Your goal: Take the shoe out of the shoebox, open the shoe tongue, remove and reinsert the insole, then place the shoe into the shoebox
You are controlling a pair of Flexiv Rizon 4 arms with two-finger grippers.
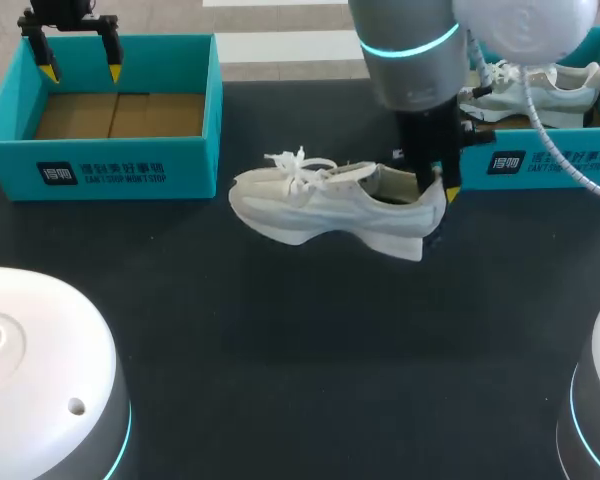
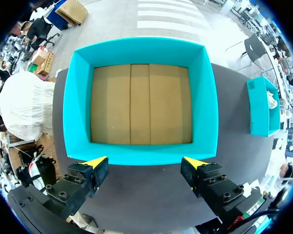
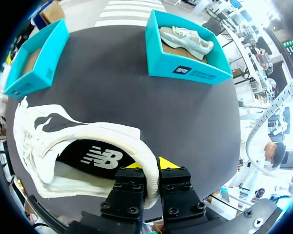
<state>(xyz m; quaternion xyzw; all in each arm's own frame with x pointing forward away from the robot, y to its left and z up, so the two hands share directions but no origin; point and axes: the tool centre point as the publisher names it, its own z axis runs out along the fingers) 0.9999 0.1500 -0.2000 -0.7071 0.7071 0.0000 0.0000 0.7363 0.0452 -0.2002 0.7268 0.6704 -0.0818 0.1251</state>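
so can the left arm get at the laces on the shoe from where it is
Probably yes. The left gripper hangs open above the empty shoebox, with nothing between it and the white shoe. The right gripper clamps only the heel, leaving the laces free.

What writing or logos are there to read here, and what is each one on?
Left shoebox front: dark print beside a dark square emblem, partly readable: "CAN'T STOP".
Right shoebox front: same kind of print, also partly readable: "CAN'T STOP".
Insole inside the shoe: a white logo mark, no readable words.
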